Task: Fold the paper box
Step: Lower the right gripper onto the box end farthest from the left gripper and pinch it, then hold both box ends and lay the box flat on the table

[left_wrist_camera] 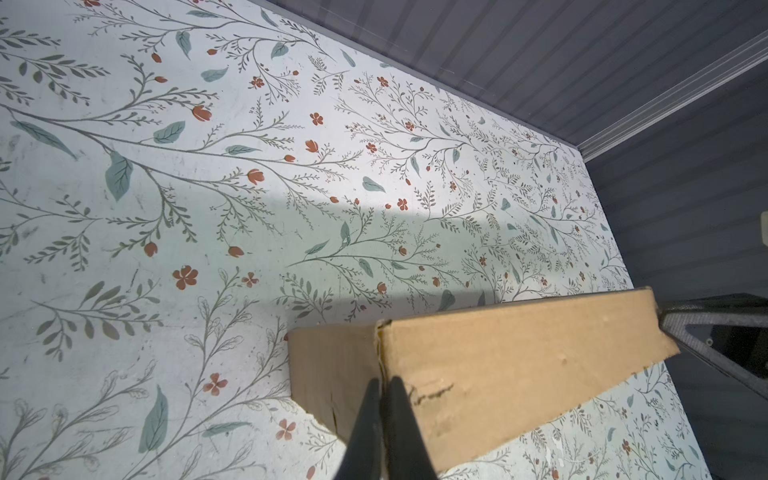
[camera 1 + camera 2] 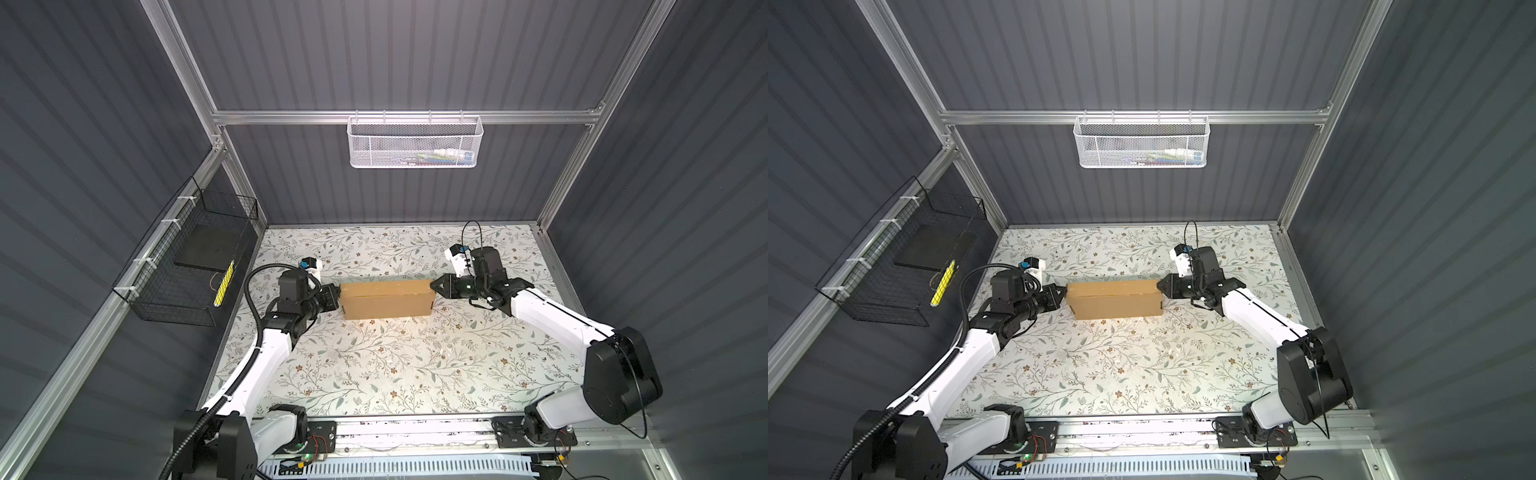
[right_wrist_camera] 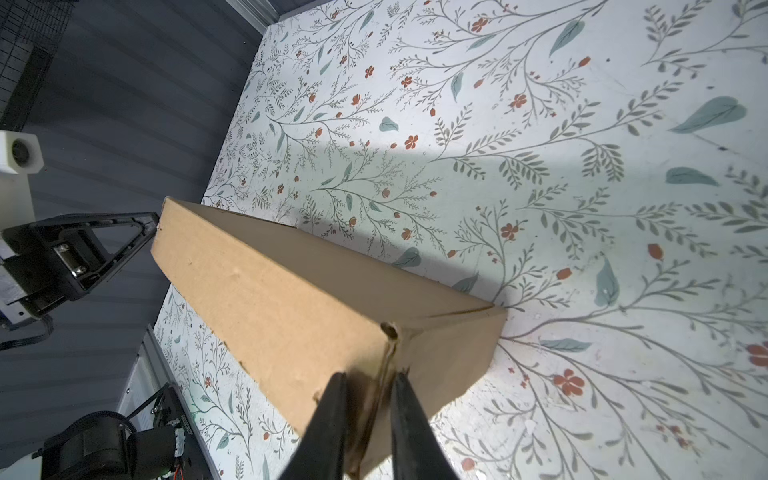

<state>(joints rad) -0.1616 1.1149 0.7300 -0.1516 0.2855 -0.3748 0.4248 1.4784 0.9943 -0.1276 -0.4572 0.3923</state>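
Paper box (image 2: 386, 299) (image 2: 1115, 297): closed into a shallow brown rectangular form, lid down, sitting on the flowered table (image 2: 374, 374). Its long axis runs left to right. More bare table shows on the box's near side than on its far side.

Left gripper (image 2: 337, 296) (image 2: 1064, 293): positioned at the box's left end, at the upper edge. In the left wrist view the gripper (image 1: 384, 399) has its two dark fingers drawn together with almost no gap, set against the box's corner seam (image 1: 380, 353). Whether a cardboard edge is pinched between them cannot be told.

Right gripper (image 2: 434, 286) (image 2: 1160, 284): positioned at the box's right end, opposite the left one. In the right wrist view the gripper (image 3: 370, 399) has its fingers narrowly apart, straddling the corner seam (image 3: 390, 345) of the box (image 3: 291, 299). Contact of the pads with the cardboard cannot be confirmed.

Black wire basket (image 2: 174, 270): on the wall beyond the box's left end, holding a black slab (image 2: 208, 249).

White mesh basket (image 2: 415, 141): high on the wall beyond the box's far side.
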